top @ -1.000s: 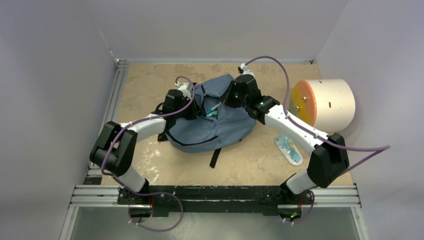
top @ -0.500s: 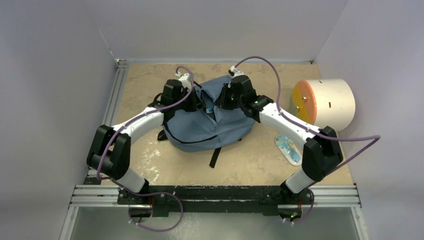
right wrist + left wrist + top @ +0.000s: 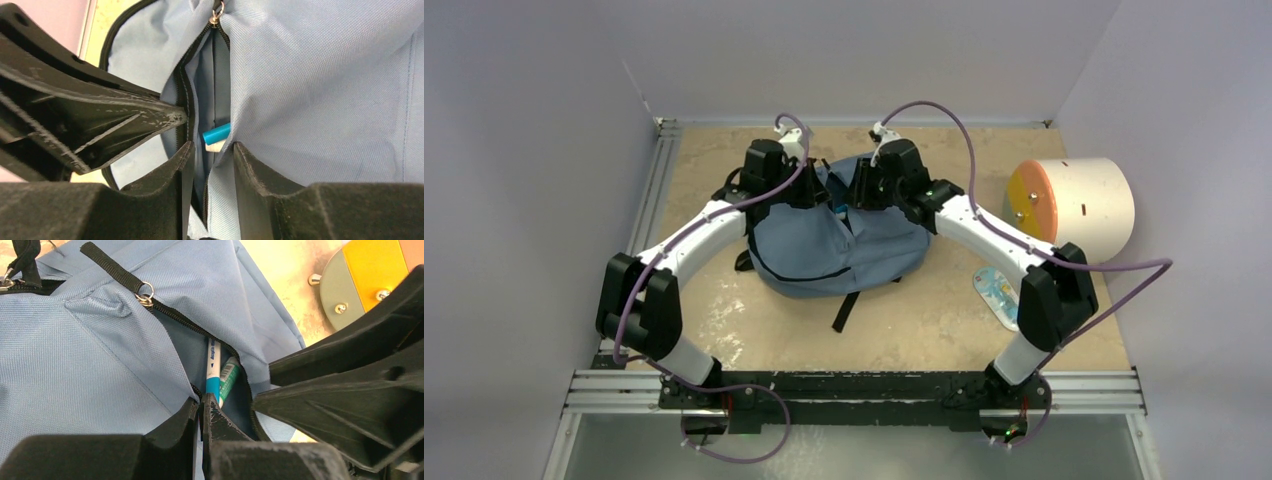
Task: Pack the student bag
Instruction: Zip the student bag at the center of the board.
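The student bag [image 3: 844, 250], grey-blue fabric, lies in the middle of the table with a zipped pocket gaping at its top. My left gripper [image 3: 201, 404] is shut on the fabric edge of that opening [image 3: 822, 200]. From the other side, my right gripper [image 3: 213, 146] stands open with the opposite zipper edge loose between its fingers [image 3: 857, 195]. Inside the pocket show a blue-and-white marker [image 3: 213, 371] and a green-labelled tube [image 3: 229, 375]. The marker's blue cap [image 3: 216, 133] peeks out just beyond the right fingertips. The zipper pull [image 3: 145, 292] hangs at the slit's far end.
A white cylinder with an orange face [image 3: 1074, 205] lies at the right wall. A clear blister pack [image 3: 1001, 297] sits on the table beside the right arm. A black strap [image 3: 845, 312] trails from the bag toward the near edge. Walls close in on both sides.
The left arm rose and the right arm moved slightly left. The left gripper closed on the pocket edge. The right gripper's jaws came apart.
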